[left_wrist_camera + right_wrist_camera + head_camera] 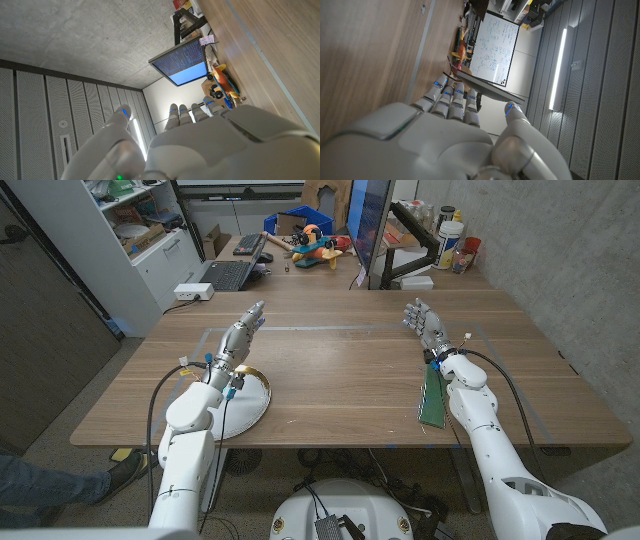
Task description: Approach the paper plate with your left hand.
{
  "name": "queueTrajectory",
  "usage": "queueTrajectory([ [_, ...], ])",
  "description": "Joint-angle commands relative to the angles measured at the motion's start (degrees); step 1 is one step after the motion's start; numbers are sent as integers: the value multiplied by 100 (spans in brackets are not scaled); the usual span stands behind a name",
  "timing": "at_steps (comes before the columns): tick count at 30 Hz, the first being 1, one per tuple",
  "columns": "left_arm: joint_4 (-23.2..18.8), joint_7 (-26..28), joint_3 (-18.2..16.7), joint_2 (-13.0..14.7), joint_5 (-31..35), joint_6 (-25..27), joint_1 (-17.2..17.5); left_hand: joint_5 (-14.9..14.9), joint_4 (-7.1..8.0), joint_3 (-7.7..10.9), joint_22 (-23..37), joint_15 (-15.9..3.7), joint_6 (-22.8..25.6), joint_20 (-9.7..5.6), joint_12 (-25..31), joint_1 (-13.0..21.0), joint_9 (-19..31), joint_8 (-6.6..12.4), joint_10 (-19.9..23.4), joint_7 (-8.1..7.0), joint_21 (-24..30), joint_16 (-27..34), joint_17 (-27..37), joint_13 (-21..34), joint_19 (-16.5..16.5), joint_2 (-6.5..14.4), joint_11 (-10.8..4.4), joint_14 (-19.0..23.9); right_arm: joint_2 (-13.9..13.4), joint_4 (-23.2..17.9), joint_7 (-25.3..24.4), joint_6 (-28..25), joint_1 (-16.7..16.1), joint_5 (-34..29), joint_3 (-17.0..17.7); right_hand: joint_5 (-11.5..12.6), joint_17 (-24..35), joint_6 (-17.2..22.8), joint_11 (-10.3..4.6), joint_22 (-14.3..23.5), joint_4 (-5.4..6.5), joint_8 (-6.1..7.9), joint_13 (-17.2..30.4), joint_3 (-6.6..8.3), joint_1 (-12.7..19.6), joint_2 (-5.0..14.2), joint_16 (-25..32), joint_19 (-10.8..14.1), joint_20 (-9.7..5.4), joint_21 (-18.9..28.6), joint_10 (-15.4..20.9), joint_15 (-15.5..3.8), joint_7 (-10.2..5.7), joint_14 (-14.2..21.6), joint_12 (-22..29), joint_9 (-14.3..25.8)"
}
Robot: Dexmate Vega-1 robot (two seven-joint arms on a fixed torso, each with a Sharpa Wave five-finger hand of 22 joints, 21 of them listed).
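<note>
Head view: we are seeing the fingers [255, 311] of the left hand [240, 333] stretching forward, slightly apart, holding nothing, above the wooden surface [340, 370]. The paper plate [250, 408] is lying just behind that hand, under the left forearm, near the surface's front edge. On the far side, the right hand [425, 323] is hanging with fingers loosely spread and empty; a green board [434, 396] is lying beside its forearm. A laptop [224, 275] is sitting on the desk beyond.

Paper plate [252, 406] partly hidden under left arm [195, 405]; far clutter perhaps toys, unclear.
</note>
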Motion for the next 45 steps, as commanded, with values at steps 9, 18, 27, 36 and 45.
queueTrajectory([
  [9,-454,326,-39,247,384,-6,435,-4,-51,4,16,-26,36,40,43,75,8,5,3,5,-32,32,4,-6,-362,33,-17,45,8,94,17,44,55,-4,0,16,7,53,18,32,-36,-19,7,-9,31,45,2,46,-14,-47,56,-5,-5,57,-28,9],
  [18,-617,393,-90,285,371,83,568,-11,-55,-1,17,-24,36,49,42,83,9,2,6,7,-51,28,4,-11,-363,41,-26,42,15,215,35,71,116,-8,-6,16,3,56,12,33,-43,-30,7,-12,27,49,1,57,-9,-77,60,-10,-10,59,-43,9],
  [27,-749,468,-141,329,452,110,689,-17,-61,-4,17,-20,40,55,42,91,9,0,9,6,-66,25,4,-15,-360,48,-36,41,-3,255,51,52,137,-30,-14,15,0,58,7,33,-49,-38,6,-16,23,51,0,66,-4,-102,60,-6,-10,61,-56,9],
  [36,-854,472,-188,368,469,215,774,-25,-73,-11,19,-19,50,54,41,109,9,-1,14,13,-89,22,4,-20,-346,58,-16,42,-29,221,58,14,147,-50,-20,15,-2,65,11,34,-53,-44,6,-19,16,53,-2,74,2,-129,74,-7,-1,59,-65,9],
  [45,-1001,652,-192,452,781,203,893,-36,-85,-18,20,-24,57,61,40,127,9,-4,19,10,-118,18,3,-25,-341,69,-33,41,-35,267,77,-7,191,-67,-43,15,-5,68,5,35,-59,-51,6,-22,12,58,-3,81,1,-156,71,-6,-4,59,-79,8],
])
